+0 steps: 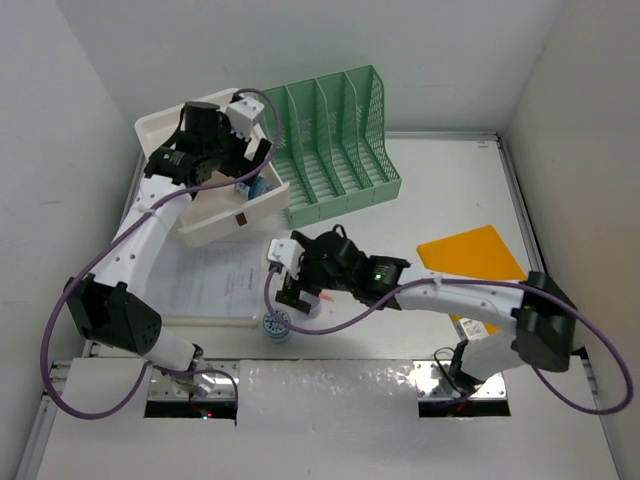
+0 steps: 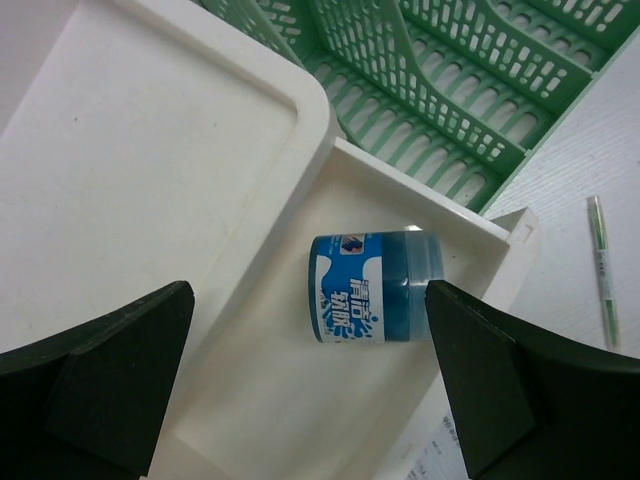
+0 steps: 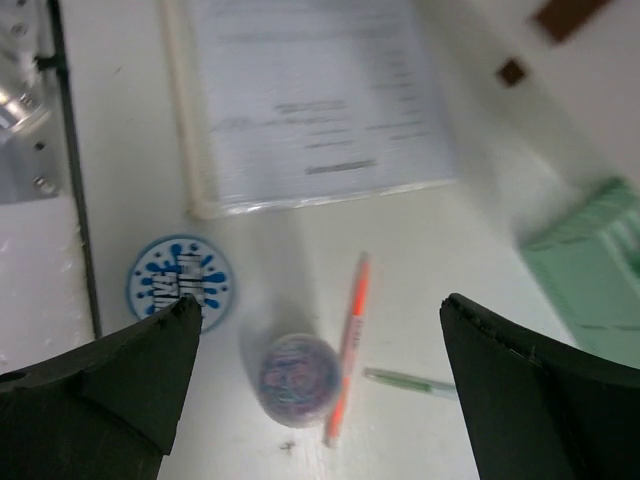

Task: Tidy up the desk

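Over the open white drawer [image 2: 280, 380] at the far-left corner of the desk [image 1: 450, 190], the left gripper [image 2: 310, 400] gapes wide above a blue jar [image 2: 375, 287] lying on its side. Nearer the bases, the right gripper [image 3: 320, 400] hangs spread and empty above 2 pens, an orange pen [image 3: 350, 340] and a green pen [image 3: 410, 382].

Left arm [image 1: 130, 250]: extended from its base at the near edge toward the far-left corner of the desk [image 1: 450, 200], wrist bent downward. Left gripper [image 2: 308, 292]: jaws wide apart, gripping nothing. Right arm [image 1: 470, 298]: folded low, reaching leftward along the near edge to mid-desk. Right gripper [image 3: 320, 305]: pointed down, jaws wide apart, empty.
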`<state>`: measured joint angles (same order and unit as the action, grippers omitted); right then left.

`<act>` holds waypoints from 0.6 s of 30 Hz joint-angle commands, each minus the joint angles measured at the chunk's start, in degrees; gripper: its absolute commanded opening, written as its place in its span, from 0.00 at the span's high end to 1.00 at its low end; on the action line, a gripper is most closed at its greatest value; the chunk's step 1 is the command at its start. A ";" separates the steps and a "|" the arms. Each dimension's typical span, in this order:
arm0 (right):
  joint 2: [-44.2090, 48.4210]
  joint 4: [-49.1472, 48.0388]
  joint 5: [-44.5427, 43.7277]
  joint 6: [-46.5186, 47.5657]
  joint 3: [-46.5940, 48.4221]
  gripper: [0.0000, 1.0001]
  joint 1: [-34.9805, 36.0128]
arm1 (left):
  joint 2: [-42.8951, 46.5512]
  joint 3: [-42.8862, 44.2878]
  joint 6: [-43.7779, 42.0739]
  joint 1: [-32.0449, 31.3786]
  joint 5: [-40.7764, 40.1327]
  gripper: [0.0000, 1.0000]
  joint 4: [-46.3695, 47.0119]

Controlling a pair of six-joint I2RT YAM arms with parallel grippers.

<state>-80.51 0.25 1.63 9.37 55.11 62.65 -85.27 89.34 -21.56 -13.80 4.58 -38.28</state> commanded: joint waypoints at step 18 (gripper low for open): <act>-23.11 3.72 13.22 -0.93 7.99 0.01 4.67 | 15.49 -7.95 -0.24 0.09 1.66 0.00 -8.74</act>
<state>-101.82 6.66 15.14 8.99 61.30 67.33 -71.50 81.95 -21.80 -13.80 6.22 -47.20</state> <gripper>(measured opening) 0.986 0.996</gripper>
